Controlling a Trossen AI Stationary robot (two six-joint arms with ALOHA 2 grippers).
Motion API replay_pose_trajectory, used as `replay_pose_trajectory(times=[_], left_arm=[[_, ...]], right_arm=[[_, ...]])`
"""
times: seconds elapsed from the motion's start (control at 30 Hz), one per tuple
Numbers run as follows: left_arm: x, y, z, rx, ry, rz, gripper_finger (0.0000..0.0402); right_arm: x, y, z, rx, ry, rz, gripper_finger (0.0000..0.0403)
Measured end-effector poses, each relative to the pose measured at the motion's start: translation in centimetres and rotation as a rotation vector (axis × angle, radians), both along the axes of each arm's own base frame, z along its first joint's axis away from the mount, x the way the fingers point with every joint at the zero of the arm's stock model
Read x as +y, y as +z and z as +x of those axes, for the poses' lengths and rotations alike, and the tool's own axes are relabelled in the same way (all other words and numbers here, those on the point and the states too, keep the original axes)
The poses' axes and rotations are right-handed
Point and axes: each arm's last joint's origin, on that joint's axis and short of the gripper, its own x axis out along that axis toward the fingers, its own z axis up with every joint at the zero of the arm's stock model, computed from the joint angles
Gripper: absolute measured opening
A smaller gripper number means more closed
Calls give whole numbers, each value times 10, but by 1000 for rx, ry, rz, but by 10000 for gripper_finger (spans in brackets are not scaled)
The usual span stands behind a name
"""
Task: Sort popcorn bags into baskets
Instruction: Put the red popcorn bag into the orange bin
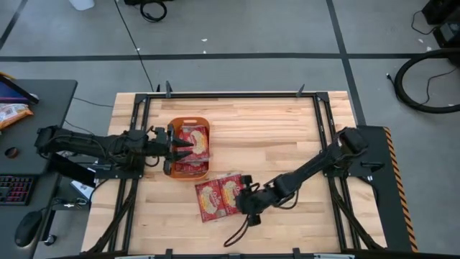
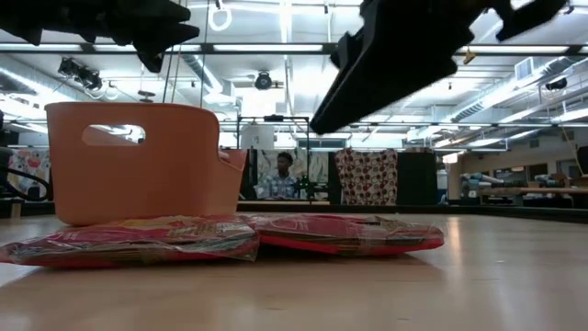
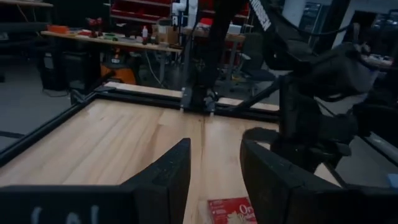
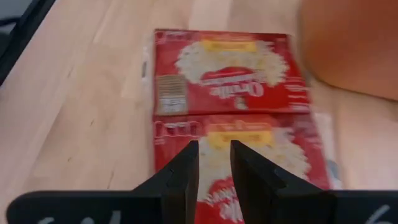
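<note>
The orange basket (image 1: 190,120) (image 2: 138,175) stands left of the table's centre with red popcorn bags (image 1: 195,140) lying flat inside. Two more red bags (image 1: 208,200) (image 1: 231,188) lie flat side by side on the wood just near of it, also in the low view (image 2: 138,241) (image 2: 349,234) and the right wrist view (image 4: 230,74) (image 4: 261,162). My left gripper (image 1: 183,149) (image 3: 214,177) hovers open over the basket's left part. My right gripper (image 1: 243,201) (image 4: 214,152) hangs above the right-hand bag, its fingers a narrow gap apart, touching nothing.
Black frame rails (image 1: 230,94) border the table. A dark cable (image 1: 237,234) trails from the right arm toward the near edge. Bare wood (image 1: 280,137) lies right of the basket. A side desk at left carries a keyboard (image 1: 14,191), a mouse (image 1: 27,229) and an orange-and-white packet (image 1: 11,113).
</note>
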Motion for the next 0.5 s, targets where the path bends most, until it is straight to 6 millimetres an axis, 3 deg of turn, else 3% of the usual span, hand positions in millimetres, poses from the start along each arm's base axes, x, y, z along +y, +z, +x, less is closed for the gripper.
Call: replay_pose_trajectory(times=[0.2,0.5], left_arm=[[0,-3,2,21,1,4,144],[-1,-8,9,47,1,6,144]], right_arm=[[5,-22,9,69,29,-13,97],[-14,-42,-15,393,1,-204,97]])
